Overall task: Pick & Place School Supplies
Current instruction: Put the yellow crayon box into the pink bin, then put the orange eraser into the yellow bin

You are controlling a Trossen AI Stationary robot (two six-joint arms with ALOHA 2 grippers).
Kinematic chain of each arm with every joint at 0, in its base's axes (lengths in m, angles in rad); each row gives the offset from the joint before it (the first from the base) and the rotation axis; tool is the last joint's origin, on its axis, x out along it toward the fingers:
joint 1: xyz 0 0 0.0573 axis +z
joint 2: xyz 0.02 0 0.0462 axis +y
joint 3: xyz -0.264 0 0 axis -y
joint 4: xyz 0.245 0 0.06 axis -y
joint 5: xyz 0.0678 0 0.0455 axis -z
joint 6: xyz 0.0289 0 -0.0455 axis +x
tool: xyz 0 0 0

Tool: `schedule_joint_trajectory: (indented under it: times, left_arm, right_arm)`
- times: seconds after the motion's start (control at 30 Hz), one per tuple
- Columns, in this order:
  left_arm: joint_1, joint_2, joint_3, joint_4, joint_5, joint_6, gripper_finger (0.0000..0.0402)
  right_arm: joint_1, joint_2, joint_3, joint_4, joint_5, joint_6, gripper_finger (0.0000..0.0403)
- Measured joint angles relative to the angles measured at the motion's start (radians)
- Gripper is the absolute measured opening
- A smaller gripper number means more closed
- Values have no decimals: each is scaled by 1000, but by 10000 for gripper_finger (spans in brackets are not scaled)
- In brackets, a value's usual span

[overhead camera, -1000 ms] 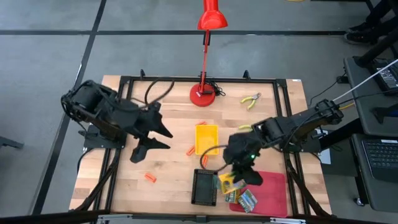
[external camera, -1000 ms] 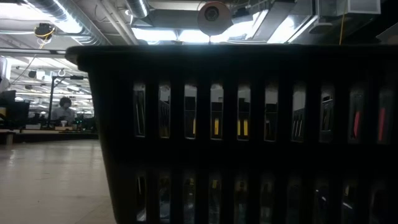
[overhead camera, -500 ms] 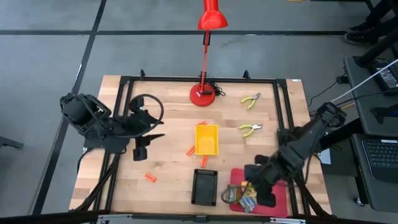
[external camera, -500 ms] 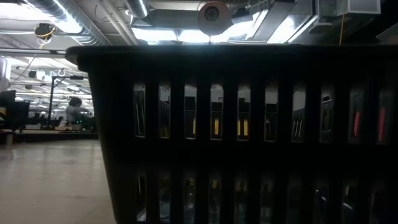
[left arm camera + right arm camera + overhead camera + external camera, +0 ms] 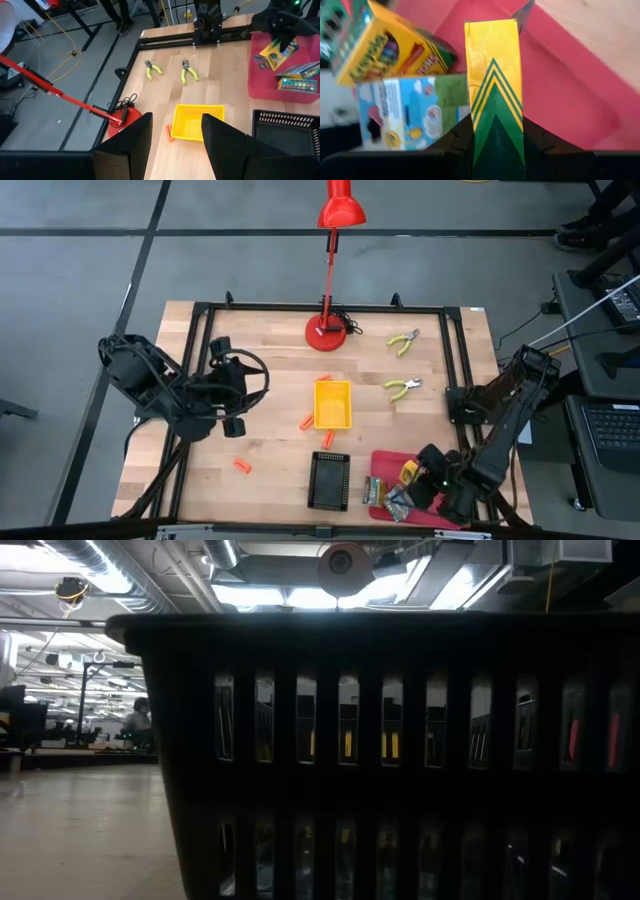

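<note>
My right gripper (image 5: 418, 478) is over the red tray (image 5: 442, 502) at the table's near right corner, shut on a yellow box with green chevrons (image 5: 493, 70). More printed boxes (image 5: 385, 495) lie in that tray. My left gripper (image 5: 177, 120) is open, drawn back at the table's left side (image 5: 232, 402), touching nothing. Short orange sticks lie on the wood (image 5: 240, 466), (image 5: 306, 422), (image 5: 322, 377). Two pliers with yellow-green handles (image 5: 403, 340), (image 5: 402, 387) lie toward the far right. The low view shows mostly the black tray's wall (image 5: 400, 760). My right gripper pinches the yellow box by one end (image 5: 495, 125) between its two fingers, which lie along its length. The box's free end (image 5: 492, 30) sticks out ahead of the fingers over the red tray. Whether that end touches the tray cannot be told.
A yellow tray (image 5: 332, 404) sits mid-table with a black slatted tray (image 5: 329, 480) nearer. A red desk lamp's base (image 5: 327, 332) stands at the far edge. A black frame (image 5: 300, 308) rims the table. Bare wood lies between the left arm and the trays.
My right gripper has carried the yellow box from beside the black tray toward the table's near right corner, and is now over the red tray. My left arm has drawn back toward the left edge, its gripper still open.
</note>
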Motion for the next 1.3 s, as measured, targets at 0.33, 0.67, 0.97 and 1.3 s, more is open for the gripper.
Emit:
schedule_joint_trajectory:
  times: [0.33, 0.67, 0.97, 1.3]
  left_arm:
    - [2, 0, -11, 1, -81, -72, 168]
    - [-22, 0, -11, 1, -180, -176, 168]
    - [-6, 47, -12, 1, -187, -274, 168]
    - [69, -48, -623, 3, 110, -850, 168]
  right_arm:
    - [15, 69, -34, 109, -7, 65, 138]
    - [-24, 28, -28, 83, 206, 117, 248]
    - [-146, -38, 32, -136, 512, 116, 240]
    - [-282, -155, 32, -89, 678, -31, 239]
